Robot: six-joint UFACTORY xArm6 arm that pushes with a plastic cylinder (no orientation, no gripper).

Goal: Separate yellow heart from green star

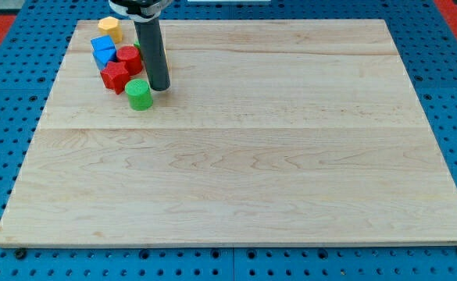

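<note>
My tip [159, 88] rests on the board near the view's top left, just right of a green cylinder [139, 94]. The rod stands in front of the block cluster. A sliver of a green block [137, 47] shows at the rod's left edge, above a red block [128, 58]; its shape is hidden. A yellow block [108, 27] lies at the cluster's top, apart from the tip; its shape is hexagonal. I cannot make out any heart.
Two blue blocks [103, 51] and a second red block [115, 76] sit in the same cluster, left of the rod. The wooden board [244, 172] lies on a blue pegboard; its left edge is close to the cluster.
</note>
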